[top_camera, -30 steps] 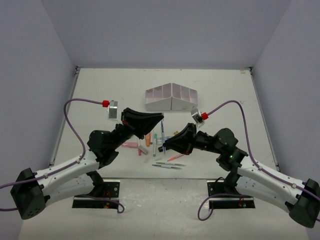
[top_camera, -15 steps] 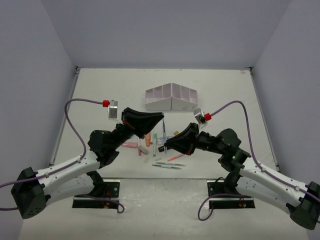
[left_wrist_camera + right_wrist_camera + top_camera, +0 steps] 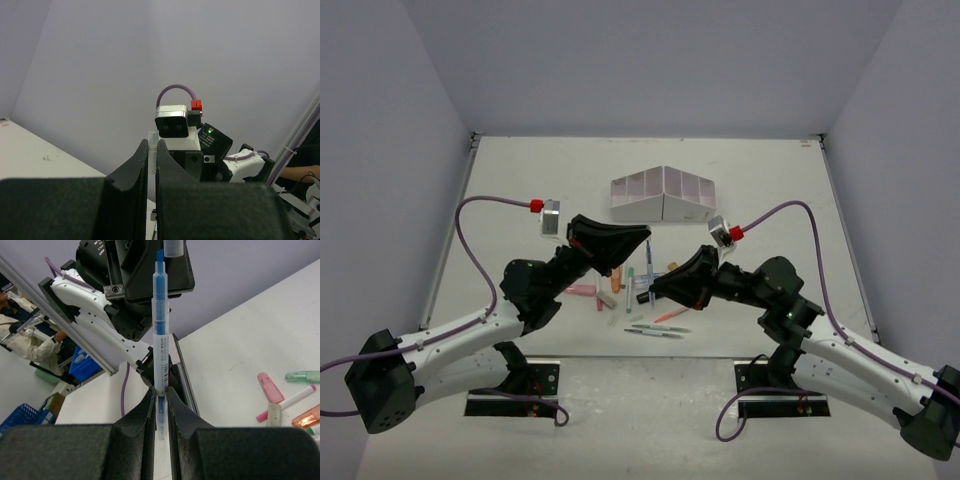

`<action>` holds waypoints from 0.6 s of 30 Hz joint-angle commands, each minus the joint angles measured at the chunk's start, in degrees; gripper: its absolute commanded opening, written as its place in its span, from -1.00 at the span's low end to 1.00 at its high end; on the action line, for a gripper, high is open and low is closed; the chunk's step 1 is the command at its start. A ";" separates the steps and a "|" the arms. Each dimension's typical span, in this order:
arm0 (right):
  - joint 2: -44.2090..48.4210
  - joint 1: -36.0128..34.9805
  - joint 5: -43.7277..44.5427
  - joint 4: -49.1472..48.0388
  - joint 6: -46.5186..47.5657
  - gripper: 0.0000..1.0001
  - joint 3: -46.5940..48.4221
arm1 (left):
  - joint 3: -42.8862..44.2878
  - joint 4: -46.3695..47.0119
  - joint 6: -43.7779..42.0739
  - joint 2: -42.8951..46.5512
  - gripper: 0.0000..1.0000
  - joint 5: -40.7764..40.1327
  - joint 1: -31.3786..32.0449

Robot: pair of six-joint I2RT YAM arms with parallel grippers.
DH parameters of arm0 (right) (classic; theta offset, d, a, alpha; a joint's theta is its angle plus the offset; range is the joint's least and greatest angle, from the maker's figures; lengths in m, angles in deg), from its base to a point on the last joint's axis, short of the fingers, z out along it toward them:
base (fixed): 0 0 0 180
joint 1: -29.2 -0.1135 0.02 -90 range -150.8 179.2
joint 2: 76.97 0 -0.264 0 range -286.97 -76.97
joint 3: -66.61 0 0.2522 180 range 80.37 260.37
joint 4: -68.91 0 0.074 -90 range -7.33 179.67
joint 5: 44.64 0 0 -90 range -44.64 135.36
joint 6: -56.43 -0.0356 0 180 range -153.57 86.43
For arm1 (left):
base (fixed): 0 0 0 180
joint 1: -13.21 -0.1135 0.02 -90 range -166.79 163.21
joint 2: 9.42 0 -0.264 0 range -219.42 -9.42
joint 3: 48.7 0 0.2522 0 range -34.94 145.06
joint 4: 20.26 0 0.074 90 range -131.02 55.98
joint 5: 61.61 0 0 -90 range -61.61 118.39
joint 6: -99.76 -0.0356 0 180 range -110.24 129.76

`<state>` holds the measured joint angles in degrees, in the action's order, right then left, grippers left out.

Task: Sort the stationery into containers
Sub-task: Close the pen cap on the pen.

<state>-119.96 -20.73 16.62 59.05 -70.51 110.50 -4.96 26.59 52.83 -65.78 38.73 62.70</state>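
The right gripper point(image 3: 160, 393) clamps the blue pen point(image 3: 160, 325) while the left gripper point(image 3: 152, 146) pinches a clear cap point(image 3: 176, 247) just beside the pen's tip; the cap should centre over the tip, then slide on coaxially.

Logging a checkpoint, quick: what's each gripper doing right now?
Left gripper: closed on a small clear cap.
Right gripper: closed on a thin blue-white pen.

Blue pen point(image 3: 160, 340) stands upright, clear cap point(image 3: 175, 247) apparently above; other pens point(image 3: 655, 328) lie near organiser point(image 3: 663, 208).
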 commanded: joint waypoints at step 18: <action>-0.52 -0.39 -1.81 0.72 1.82 -1.00 2.74 | 0.87 -2.43 -0.88 2.87 -1.00 -5.24 -0.28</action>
<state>-120.32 -20.77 17.51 60.02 -69.45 111.90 -6.49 25.84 53.83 -64.38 36.94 62.70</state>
